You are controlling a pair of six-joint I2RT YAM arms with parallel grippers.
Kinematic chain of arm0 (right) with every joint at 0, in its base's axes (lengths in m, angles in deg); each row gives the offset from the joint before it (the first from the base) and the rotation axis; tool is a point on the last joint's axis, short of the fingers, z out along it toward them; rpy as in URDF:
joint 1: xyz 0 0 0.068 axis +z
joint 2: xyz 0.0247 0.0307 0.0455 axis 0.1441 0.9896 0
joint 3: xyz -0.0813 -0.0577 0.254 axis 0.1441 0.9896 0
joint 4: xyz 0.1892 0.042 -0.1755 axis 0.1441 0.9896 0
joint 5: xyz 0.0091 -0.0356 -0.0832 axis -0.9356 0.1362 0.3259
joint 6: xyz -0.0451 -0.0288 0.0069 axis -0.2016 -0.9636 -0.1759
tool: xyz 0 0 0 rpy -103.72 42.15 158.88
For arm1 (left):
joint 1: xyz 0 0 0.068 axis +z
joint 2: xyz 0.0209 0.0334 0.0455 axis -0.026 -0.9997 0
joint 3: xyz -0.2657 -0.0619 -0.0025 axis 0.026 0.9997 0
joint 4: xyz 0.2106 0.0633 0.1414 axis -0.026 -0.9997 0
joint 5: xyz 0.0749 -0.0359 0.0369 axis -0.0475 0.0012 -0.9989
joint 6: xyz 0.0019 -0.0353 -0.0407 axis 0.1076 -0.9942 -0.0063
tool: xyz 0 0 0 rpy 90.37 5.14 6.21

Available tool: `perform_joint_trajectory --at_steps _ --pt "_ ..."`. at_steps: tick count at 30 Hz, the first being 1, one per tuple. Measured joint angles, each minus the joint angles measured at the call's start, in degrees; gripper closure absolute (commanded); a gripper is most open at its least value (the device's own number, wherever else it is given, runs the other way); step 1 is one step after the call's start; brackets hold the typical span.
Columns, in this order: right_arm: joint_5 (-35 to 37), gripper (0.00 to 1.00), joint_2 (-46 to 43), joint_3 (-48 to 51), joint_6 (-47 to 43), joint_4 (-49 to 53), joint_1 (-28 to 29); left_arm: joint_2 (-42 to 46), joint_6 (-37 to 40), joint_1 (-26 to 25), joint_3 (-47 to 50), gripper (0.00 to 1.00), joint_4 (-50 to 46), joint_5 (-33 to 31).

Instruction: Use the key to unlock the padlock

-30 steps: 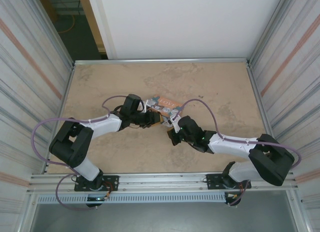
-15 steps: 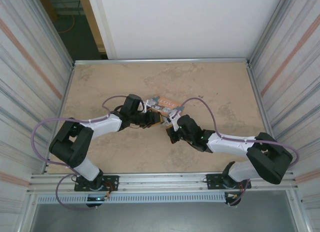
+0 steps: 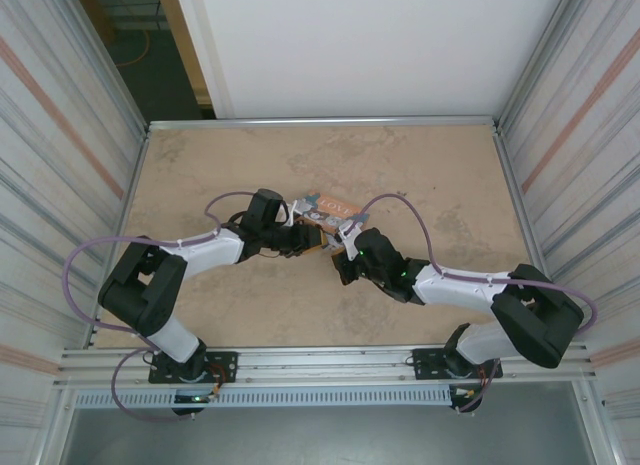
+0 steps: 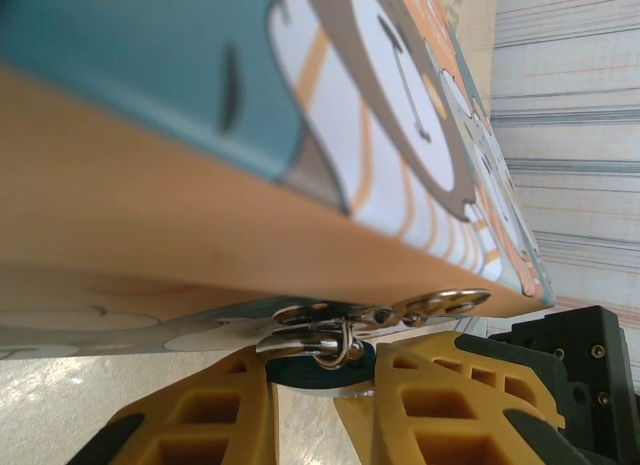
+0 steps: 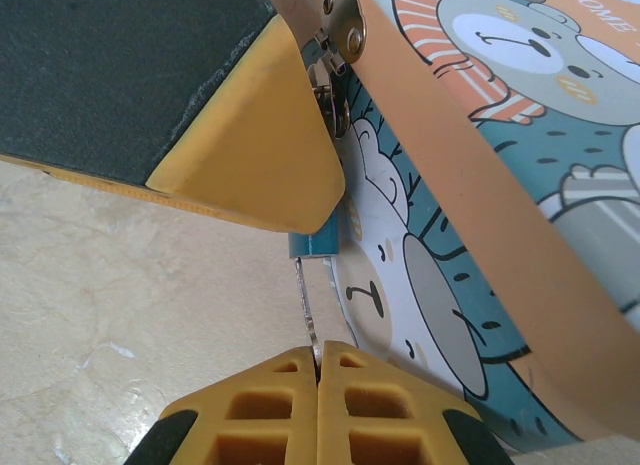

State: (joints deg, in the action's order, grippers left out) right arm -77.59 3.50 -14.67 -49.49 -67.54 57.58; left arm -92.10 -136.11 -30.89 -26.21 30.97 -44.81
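Note:
The tiny teal-blue padlock (image 4: 304,374) hangs by its thin silvery shackle (image 4: 346,351) from the metal hasp of the orange-and-teal cartoon tin (image 4: 300,105). My left gripper (image 4: 325,371) is shut on the padlock's body, one yellow finger on each side. In the right wrist view the padlock's lower end (image 5: 318,245) pokes out below the left gripper's finger (image 5: 250,155). A thin silvery key (image 5: 306,305) runs from the padlock's underside down into my right gripper (image 5: 318,361), which is shut on the key. From above, both grippers meet at the tin's near edge (image 3: 328,243).
The tin (image 3: 330,209) lies mid-table on the beige tabletop (image 3: 430,175). Metal rails and corrugated walls (image 3: 570,115) border the table on both sides. The purple cables (image 3: 400,207) loop over each arm.
The right arm has crept slightly left and forward toward the tin. The left arm and the tin have not moved.

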Motion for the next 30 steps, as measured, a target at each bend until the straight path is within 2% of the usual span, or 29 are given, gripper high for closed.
perform_joint_trajectory --at_steps 30 --pt "0.0 1.0 1.8 -1.4 0.0 0.9 -0.5 0.0 0.0 0.0 0.0 0.86 0.0 -0.1"
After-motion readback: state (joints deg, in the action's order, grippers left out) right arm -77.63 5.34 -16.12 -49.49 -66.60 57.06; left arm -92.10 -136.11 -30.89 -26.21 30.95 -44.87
